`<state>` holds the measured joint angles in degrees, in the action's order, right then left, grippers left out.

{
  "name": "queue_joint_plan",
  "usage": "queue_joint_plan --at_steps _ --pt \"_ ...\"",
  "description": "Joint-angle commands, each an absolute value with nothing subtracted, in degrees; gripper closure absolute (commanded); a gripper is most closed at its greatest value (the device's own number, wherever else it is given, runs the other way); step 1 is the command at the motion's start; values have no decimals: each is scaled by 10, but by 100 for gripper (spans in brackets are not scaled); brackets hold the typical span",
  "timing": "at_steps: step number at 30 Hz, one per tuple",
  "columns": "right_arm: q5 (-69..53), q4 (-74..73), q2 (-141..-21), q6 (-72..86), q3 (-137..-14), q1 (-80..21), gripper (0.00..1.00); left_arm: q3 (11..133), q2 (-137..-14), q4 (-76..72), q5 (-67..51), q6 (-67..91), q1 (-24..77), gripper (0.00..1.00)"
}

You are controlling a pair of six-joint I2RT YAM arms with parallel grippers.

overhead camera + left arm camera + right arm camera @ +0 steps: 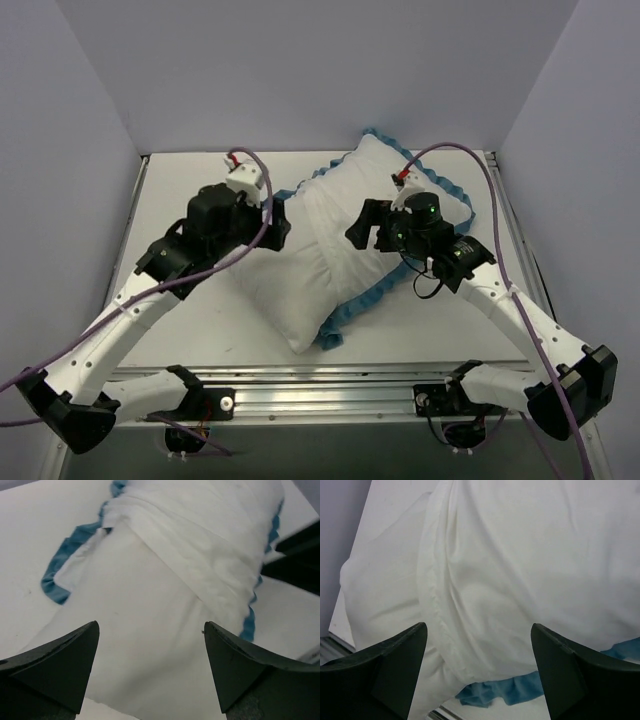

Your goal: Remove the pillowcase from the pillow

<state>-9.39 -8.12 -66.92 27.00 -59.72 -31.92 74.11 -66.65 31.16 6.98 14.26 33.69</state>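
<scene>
On the white table (445,330) between pale walls, the plump plain white pillow (290,295) lies diagonally, its far-right half inside the white-reverse, teal-ruffled fabric pillowcase (350,180), flanked by the spread-open left gripper (272,222) and the spread-open right gripper (368,228), the right one nearer the case.

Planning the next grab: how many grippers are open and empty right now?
2. The left gripper hovers open over the pillow's exposed end; the right gripper hovers open over the pillowcase. Neither holds fabric.
</scene>
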Motion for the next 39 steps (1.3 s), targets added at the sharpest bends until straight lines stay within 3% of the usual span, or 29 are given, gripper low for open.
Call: queue_joint_plan --at_steps 1,7,11,23,26,27,30,31,33,34,35,39 --pt "-59 -90 -671 270 -587 -303 20 701 -642 330 140 68 476 6" --pt "-61 -69 -686 288 -570 -265 19 685 -658 334 320 97 655 6" --pt "-71 -51 -693 294 -563 -250 19 694 -718 358 366 130 705 6" --pt "-88 -56 -660 292 -505 -209 16 664 -874 391 413 256 725 6" --pt "-98 -54 -644 292 -493 -207 15 651 -903 382 409 286 708 2" --pt "-100 -53 -639 292 -484 -207 16 649 -906 377 406 292 703 14" --pt "-108 -50 -628 291 -464 -205 15 640 -916 347 386 290 679 34" --pt "-113 -48 -626 294 -459 -204 15 643 -917 338 368 290 665 51" --pt "-122 -42 -614 295 -438 -204 15 654 -914 334 348 287 651 69" --pt "-128 -38 -610 298 -431 -204 14 660 -908 333 342 285 643 89" --pt "-139 -30 -602 299 -423 -204 13 675 -904 332 334 281 640 97" --pt "-184 -5 -581 308 -379 -205 9 723 -887 337 304 265 626 98"
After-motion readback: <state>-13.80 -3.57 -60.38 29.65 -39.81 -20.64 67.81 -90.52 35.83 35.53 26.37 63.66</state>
